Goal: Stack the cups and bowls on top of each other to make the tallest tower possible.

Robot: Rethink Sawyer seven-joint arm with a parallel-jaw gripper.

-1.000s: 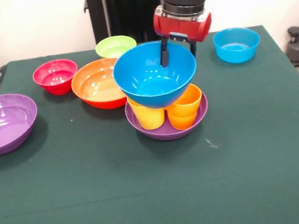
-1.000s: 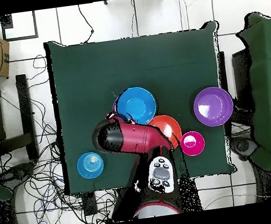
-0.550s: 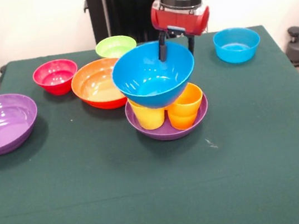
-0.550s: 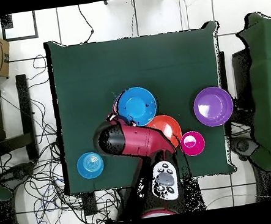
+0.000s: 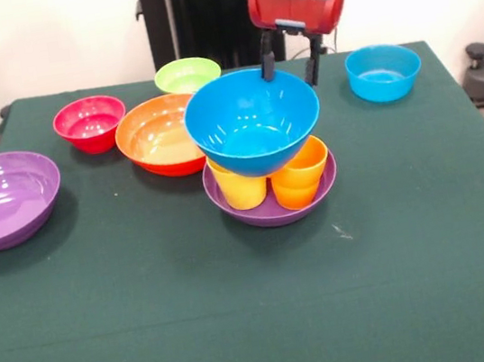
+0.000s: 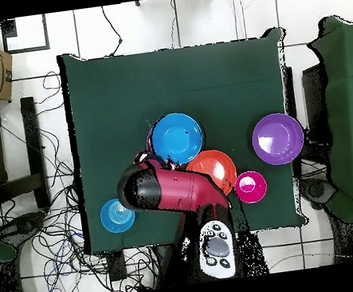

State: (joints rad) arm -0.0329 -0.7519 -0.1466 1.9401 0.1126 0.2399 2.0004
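Observation:
A tower stands mid-table: a purple bowl holds a yellow cup and orange cups, and a large blue bowl rests on those cups. My gripper hangs open just above the blue bowl's far rim, holding nothing. In the overhead view the blue bowl shows beside the red arm, which hides the gripper. On the table also sit a large orange bowl, a small red bowl, a light green bowl, a small blue bowl and a second purple bowl.
The green table is bare along its near half. The orange bowl lies close to the tower's left side. Overhead, cables and chairs ring the table, and the small blue bowl sits near one corner.
My gripper has risen from the blue bowl's rim, one finger coming out of the bowl, and shifted slightly right. The blue bowl stays on the cups.

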